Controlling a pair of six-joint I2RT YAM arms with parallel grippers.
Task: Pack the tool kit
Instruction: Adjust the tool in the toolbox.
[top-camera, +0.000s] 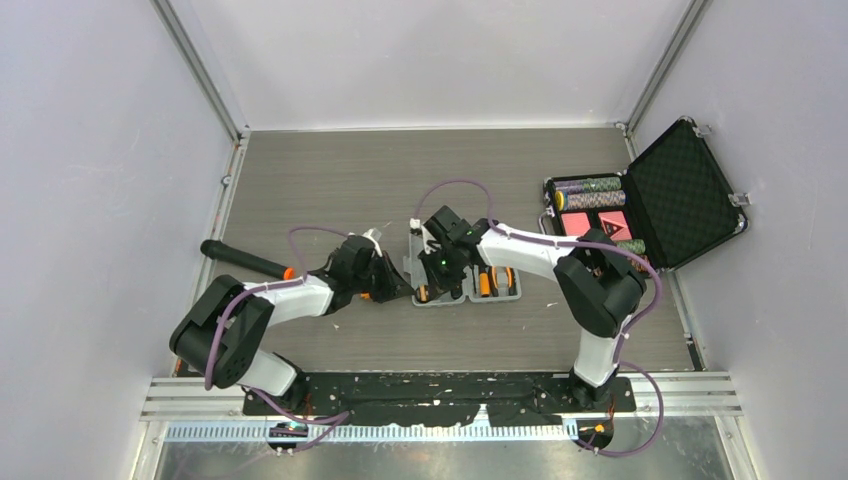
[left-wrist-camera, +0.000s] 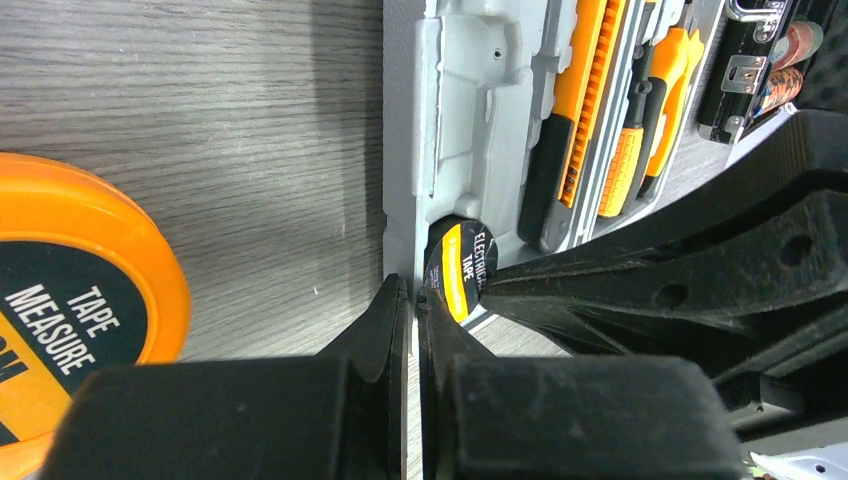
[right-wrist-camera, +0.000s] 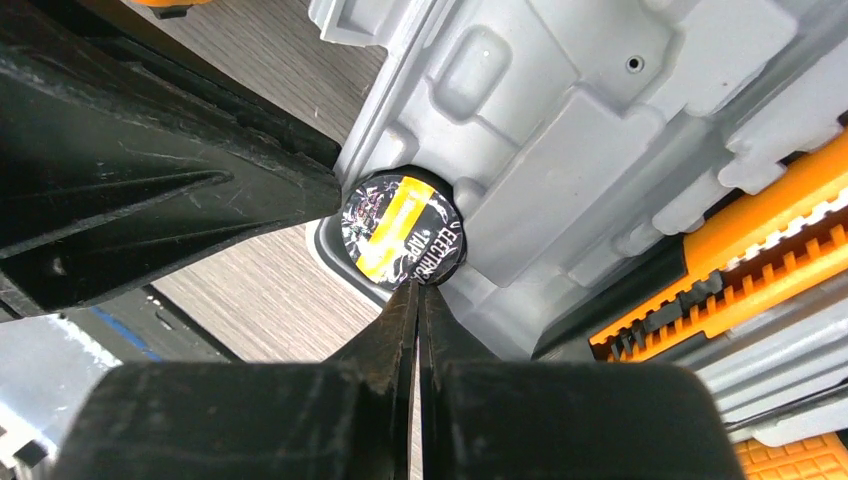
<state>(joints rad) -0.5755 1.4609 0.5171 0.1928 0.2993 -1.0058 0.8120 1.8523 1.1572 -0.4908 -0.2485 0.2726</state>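
The tool kit (left-wrist-camera: 460, 100), a flat grey case with moulded slots, lies open near the middle of the table (top-camera: 400, 170), just in front of both arms. Some orange-and-black tools (left-wrist-camera: 580, 120) already lie in its slots. The step in hand seems to be the seating of the roll of electrical tape (right-wrist-camera: 400, 235). It sits in the round recess at one corner of the case, next to the rim, and I cannot tell if it is fully down. The left gripper (left-wrist-camera: 412, 295) has its fingers pressed together and holds nothing; its tip is at the edge of the roll. The right gripper (right-wrist-camera: 418, 290) also has its fingers together and empty, and its tip touches the roll from another side. So both arms seem to work as pushers here and not as grabbers. The next move, in my judgement, calls for a short and gentle push downward on the roll until it is level with the tray, without sliding the light case over the table. After that, other pieces wait outside the case: the orange tape measure (left-wrist-camera: 70, 290) lies on the table just beside it, and a long black tool with an orange end (top-camera: 245, 261) lies further to the left. For these the fingers must first come apart.
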